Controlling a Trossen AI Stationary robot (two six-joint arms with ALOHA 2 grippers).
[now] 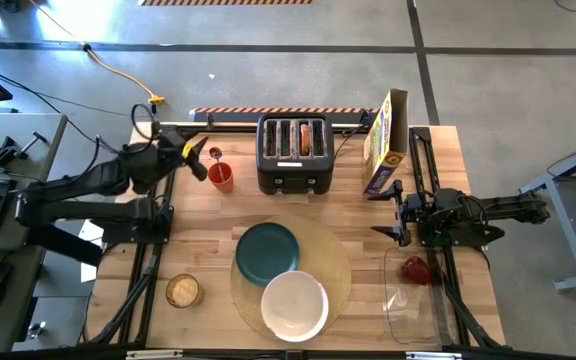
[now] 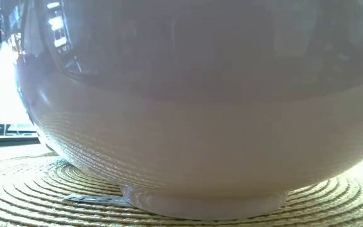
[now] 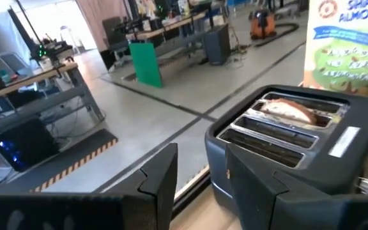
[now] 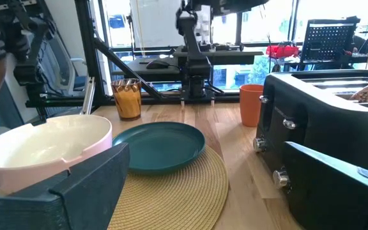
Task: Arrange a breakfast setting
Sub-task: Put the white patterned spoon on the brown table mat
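The round tan placemat [image 1: 334, 262] lies at the table's near middle. On it rest the dark teal plate [image 1: 266, 252] and, nearer, the white bowl [image 1: 294, 305], which fills the low view [image 2: 194, 94]. A tan bagel half [image 3: 287, 110] stands in a slot of the black toaster [image 1: 293, 155]. The small red food item [image 1: 415, 269] lies at the near right. My left gripper [image 1: 198, 160] is open and empty beside the red cup [image 1: 220, 177], pointing at the toaster. My right gripper [image 1: 396, 215] is open and empty, right of the mat. The spoon stands in the red cup.
A cereal box [image 1: 386, 140] stands right of the toaster. A clear container [image 1: 413, 305] lies at the near right. A glass jar with tan contents [image 1: 183, 291] stands at the near left. Bare wood shows between the toaster and the mat.
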